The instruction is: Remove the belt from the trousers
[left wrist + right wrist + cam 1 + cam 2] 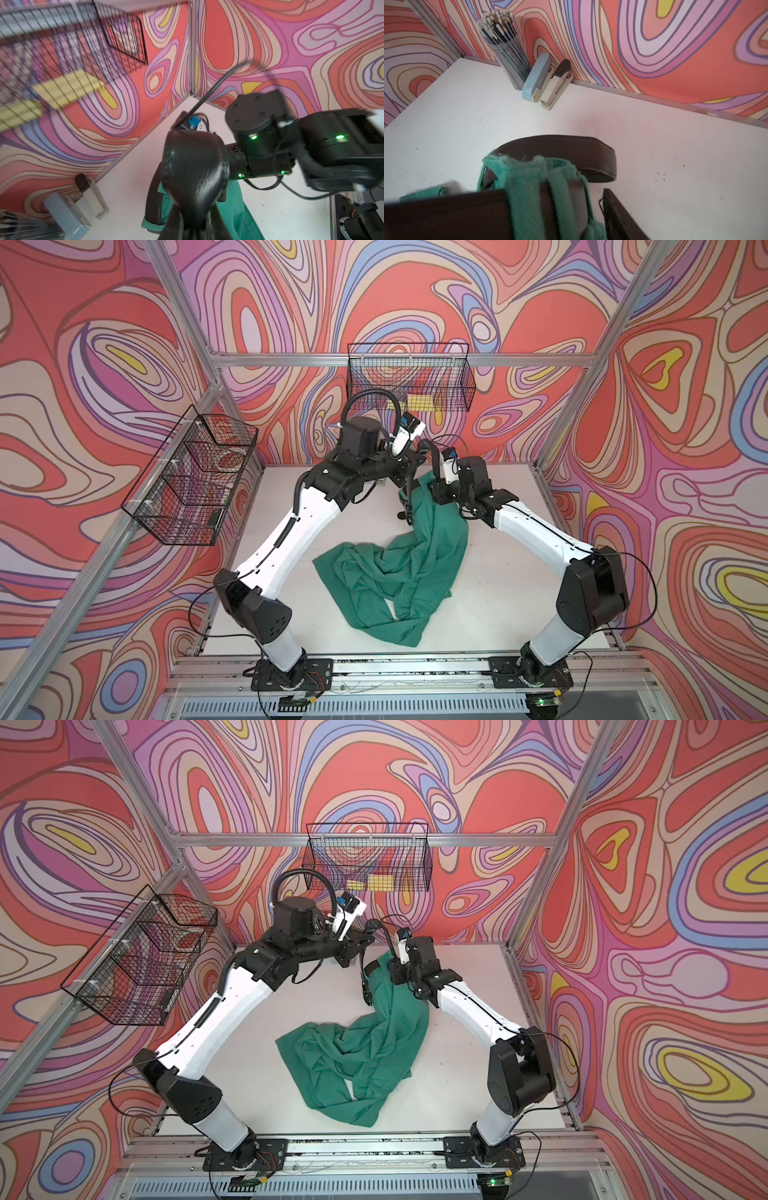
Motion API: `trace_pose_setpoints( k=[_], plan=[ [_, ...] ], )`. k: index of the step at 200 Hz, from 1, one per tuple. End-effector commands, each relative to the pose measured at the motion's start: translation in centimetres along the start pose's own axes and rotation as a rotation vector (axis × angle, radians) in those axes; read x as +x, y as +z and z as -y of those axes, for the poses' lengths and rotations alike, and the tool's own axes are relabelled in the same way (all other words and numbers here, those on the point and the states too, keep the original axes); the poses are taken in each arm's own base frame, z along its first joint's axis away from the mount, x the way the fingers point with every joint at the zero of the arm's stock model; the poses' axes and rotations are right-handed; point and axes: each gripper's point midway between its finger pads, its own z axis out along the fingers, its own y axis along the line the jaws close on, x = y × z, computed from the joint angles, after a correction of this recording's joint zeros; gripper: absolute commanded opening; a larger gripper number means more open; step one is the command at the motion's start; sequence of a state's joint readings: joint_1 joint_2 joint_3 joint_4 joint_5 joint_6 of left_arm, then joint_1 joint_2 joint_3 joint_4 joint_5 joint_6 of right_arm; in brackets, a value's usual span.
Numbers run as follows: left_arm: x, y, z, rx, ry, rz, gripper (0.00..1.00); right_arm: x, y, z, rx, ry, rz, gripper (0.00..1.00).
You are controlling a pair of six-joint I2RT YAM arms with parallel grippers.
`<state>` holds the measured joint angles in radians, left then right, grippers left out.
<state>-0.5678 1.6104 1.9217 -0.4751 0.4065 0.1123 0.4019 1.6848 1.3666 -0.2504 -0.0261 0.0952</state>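
The teal-green trousers [395, 572] [357, 1052] lie crumpled mid-table, their waistband end lifted at the back between the two arms. The black belt [428, 448] [376, 926] arches above the waistband, and one end hangs down beside the cloth [409, 502]. My left gripper [415, 458] [193, 230] is shut on the belt [193, 166], which bulges in a loop in front of its jaws. My right gripper [434, 491] [556, 199] is open around the waistband [529, 187] and the belt [560, 147] threaded through a loop; its right finger [618, 216] stands clear of the cloth.
One wire basket [191, 477] hangs on the left wall, another [409, 377] with yellow items on the back wall. A pen cup [506, 47] and two staplers [537, 76] [556, 87] stand at the table's back edge, well away from both grippers.
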Motion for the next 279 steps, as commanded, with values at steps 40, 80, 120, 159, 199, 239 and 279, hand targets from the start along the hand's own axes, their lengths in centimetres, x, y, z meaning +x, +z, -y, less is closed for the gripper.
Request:
trace_pose_setpoints(
  k=[40, 80, 120, 159, 199, 239, 279],
  plan=[
    [-10.2, -13.8, -2.7, -0.218, 0.077, 0.408, 0.00, 1.5, -0.1, 3.9, 0.083, 0.085, -0.036, 0.25],
    [1.3, -9.7, -6.5, -0.245, -0.033, 0.229, 0.00, -2.8, -2.3, 3.8, 0.093, 0.020, 0.055, 0.04],
    [12.5, -3.6, -7.3, -0.152, -0.121, 0.019, 0.03, -6.1, -4.6, 3.0, 0.064, -0.032, 0.128, 0.00],
    [17.6, -1.2, -8.3, -0.151, -0.126, -0.118, 0.61, -6.8, -5.7, 2.7, 0.063, -0.082, 0.122, 0.00],
    [14.3, -1.4, -8.3, -0.144, -0.025, -0.077, 0.85, -6.3, -5.7, 2.7, 0.116, -0.194, 0.069, 0.00],
    [11.2, 0.7, -5.3, -0.025, 0.087, -0.107, 0.86, -5.7, -5.1, 2.0, 0.118, -0.257, 0.020, 0.00],
    [11.4, 5.6, -1.9, 0.096, 0.074, -0.177, 0.85, -5.5, -4.3, 0.6, 0.094, -0.270, 0.006, 0.00]
  ],
)
